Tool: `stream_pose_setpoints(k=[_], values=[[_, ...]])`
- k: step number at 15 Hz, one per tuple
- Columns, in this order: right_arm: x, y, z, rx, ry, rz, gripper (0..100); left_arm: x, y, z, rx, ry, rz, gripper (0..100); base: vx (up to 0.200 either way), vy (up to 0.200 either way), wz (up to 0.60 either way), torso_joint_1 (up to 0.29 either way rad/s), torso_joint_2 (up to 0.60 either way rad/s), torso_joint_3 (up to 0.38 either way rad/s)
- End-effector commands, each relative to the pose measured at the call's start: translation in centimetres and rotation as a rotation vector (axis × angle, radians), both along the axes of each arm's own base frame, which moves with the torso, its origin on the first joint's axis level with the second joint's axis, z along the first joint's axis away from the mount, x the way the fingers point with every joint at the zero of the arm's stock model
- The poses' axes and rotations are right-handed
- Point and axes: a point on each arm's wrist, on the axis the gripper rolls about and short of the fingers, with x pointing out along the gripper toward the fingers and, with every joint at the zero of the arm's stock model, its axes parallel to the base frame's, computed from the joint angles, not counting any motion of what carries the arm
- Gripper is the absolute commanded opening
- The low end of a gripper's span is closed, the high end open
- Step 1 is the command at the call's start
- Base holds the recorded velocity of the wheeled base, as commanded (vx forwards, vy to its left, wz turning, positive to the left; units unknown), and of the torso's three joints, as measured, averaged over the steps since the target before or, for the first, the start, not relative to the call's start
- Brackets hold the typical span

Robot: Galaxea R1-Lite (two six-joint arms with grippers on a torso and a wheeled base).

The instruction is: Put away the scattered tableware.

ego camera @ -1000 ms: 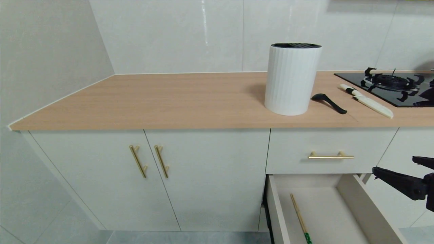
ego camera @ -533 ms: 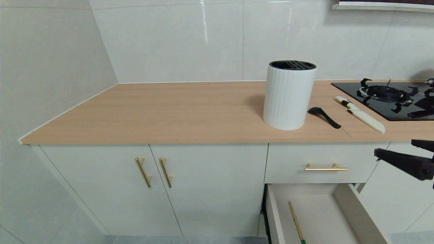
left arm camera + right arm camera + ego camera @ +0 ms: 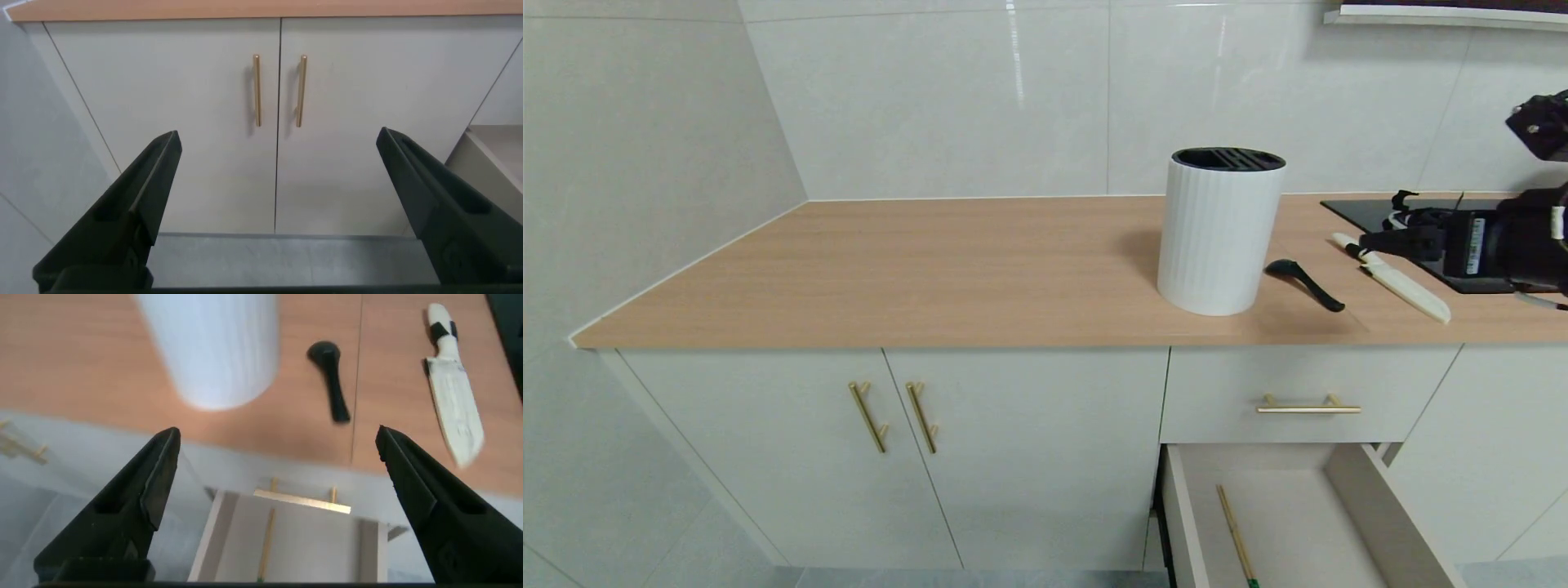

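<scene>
Nearest, down below the worktop's [image 3: 931, 269] front edge: open drawer [image 3: 1307, 514], chopsticks [image 3: 1235, 531] lying inside. Left gripper [image 3: 278, 137] low, facing the cabinet doors [image 3: 278, 171], fingers spread wide. Up at the right end, right gripper [image 3: 275, 441] above the worktop, fingers wide apart, holding nothing. Black spoon [image 3: 1305, 282] just beside the white holder [image 3: 1219, 233]. Cream knife [image 3: 1401, 282] along the hob [image 3: 1356, 211].
</scene>
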Motion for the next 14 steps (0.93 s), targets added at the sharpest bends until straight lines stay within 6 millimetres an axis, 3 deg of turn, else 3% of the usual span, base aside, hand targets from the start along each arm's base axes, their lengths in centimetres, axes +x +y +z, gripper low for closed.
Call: stream_pose_setpoints(k=[1,4,9,14], values=[[6.8,-1.2,-3.3,-0.013,0.104,-0.01,100,0.0,0.0,0.0,0.0,-0.001,0.0,100,0.0,0.0,0.0,0.0,0.0,0.0],[9.2,-3.5,-5.1,-0.02,0.135,0.038,100,0.0,0.0,0.0,0.0,-0.001,0.001,100,0.0,0.0,0.0,0.0,0.0,0.0],[13.3,-3.6,-9.4,-0.037,0.131,0.046,100,0.0,0.0,0.0,0.0,-0.001,0.001,100,0.0,0.0,0.0,0.0,0.0,0.0],[15.6,-3.5,-12.2,-0.044,0.104,0.039,100,0.0,0.0,0.0,0.0,-0.001,0.001,100,0.0,0.0,0.0,0.0,0.0,0.0]])
